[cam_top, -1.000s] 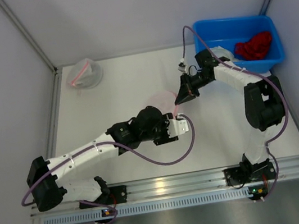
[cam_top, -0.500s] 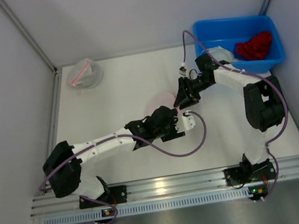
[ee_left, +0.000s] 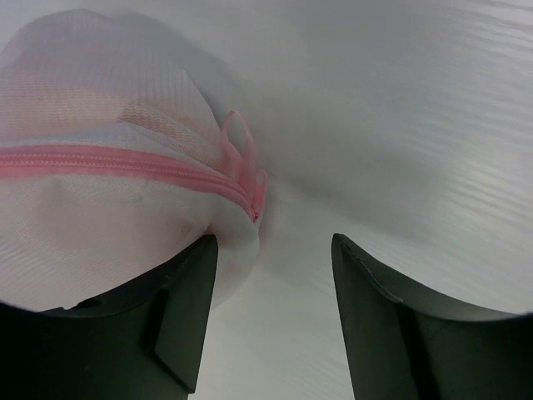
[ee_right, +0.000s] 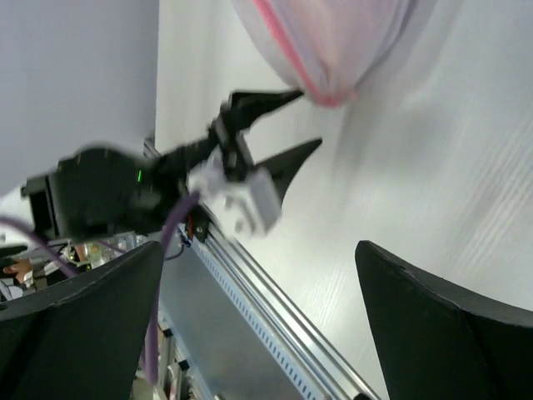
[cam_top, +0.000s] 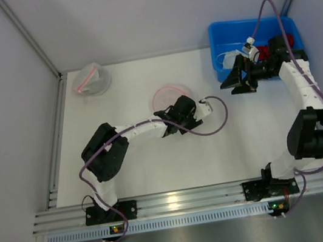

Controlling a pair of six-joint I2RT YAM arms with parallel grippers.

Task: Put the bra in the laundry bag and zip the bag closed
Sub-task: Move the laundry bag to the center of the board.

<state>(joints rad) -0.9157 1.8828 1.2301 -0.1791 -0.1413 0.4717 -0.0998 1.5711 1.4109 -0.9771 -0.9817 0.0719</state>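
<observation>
From above, we see the left arm bent double, its left gripper [cam_top: 172, 108] at the near side of the laundry bag [cam_top: 167, 95] at mid-desk. The right arm stretches toward the far right corner, right gripper [cam_top: 232, 87] by the blue bin [cam_top: 224, 34].

Left wrist: fingers [ee_left: 187, 308] spread, one against the bag, zipper [ee_left: 125, 162] shut.

Right wrist: fingers [ee_right: 79, 308] parted, empty.

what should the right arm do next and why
Probably turn the right gripper over the blue bin and down toward the red bra: its fingers are open and empty, aimed at the laundry bag, and the bra lies in the bin.
</observation>
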